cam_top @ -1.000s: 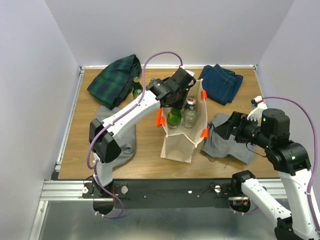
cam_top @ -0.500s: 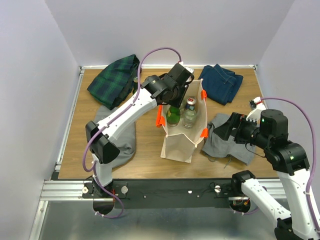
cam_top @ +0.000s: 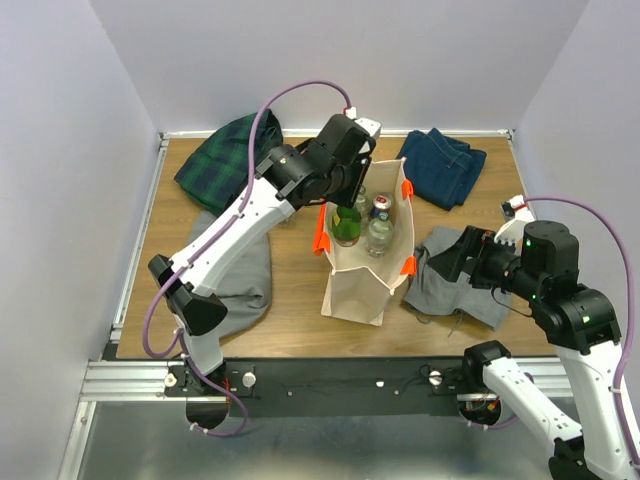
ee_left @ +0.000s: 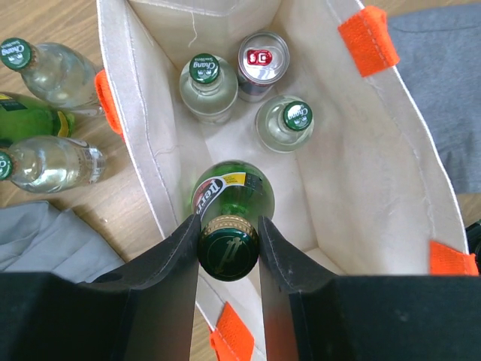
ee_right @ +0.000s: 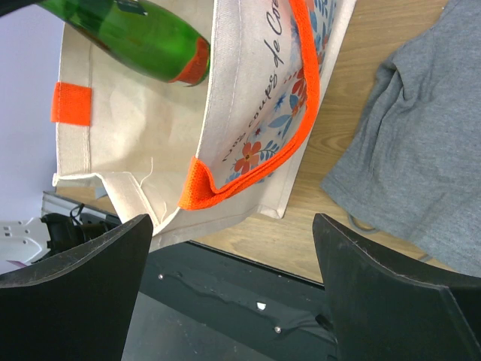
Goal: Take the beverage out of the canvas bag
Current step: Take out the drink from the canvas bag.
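The beverage point(ee_left: 231, 197) is in the canvas bag point(ee_left: 376, 165), a can point(ee_left: 263, 56) and two bottles point(ee_left: 204, 86) to its right

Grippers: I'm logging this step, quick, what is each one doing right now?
Left gripper: shut on the green bottle, at its neck.
Right gripper: open, holding nothing.

1. The canvas bag point(ee_left: 391, 173) is of beige woven cloth, matt and a little rough. Its orange handles point(ee_left: 368, 41) are of a coarse, ribbed webbing.
2. The green bottle point(ee_left: 233, 197) is of smooth, glossy glass.
3. The can point(ee_left: 263, 56) has a shiny top of bare metal.
4. The clear bottles point(ee_left: 208, 89) in the bag are smooth and glossy; whether they are glass or plastic, I cannot tell.
5. The fingers point(ee_left: 169, 263) of the left gripper point(ee_left: 228, 229) are black, smooth and matt.
6. The table point(cam_top: 295, 290) is of wood with a dull finish.
7. The grey cloth point(ee_right: 421, 143) is a soft, matt knit.
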